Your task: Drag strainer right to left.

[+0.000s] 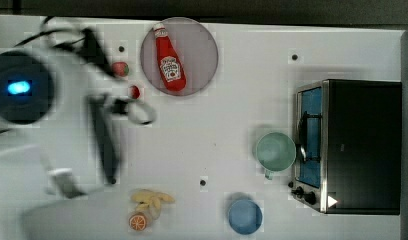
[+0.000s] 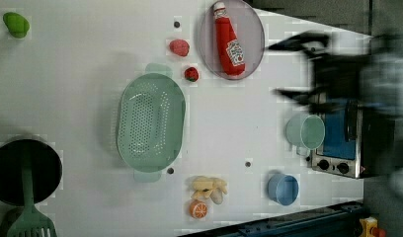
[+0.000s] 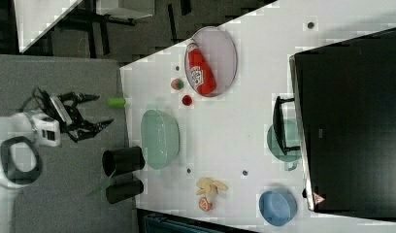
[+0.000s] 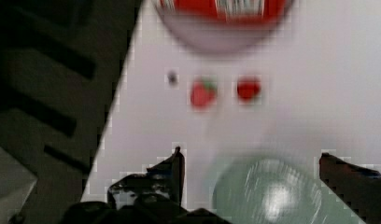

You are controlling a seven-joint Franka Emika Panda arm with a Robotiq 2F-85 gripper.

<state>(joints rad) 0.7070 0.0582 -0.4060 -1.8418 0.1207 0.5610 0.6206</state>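
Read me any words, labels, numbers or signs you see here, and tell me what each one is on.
Red plastic ketchup bottle on the round grey plate: white label, wording too blurred to read.
Black and silver toaster oven: a red and white triangle warning sticker, no readable text.
Nothing else carries writing.

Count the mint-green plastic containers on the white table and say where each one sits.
2. The strainer lies near the middle of the left view, just below and slightly left of the two small red fruits. The cup sits against the toaster oven. Nothing visibly hides a third.
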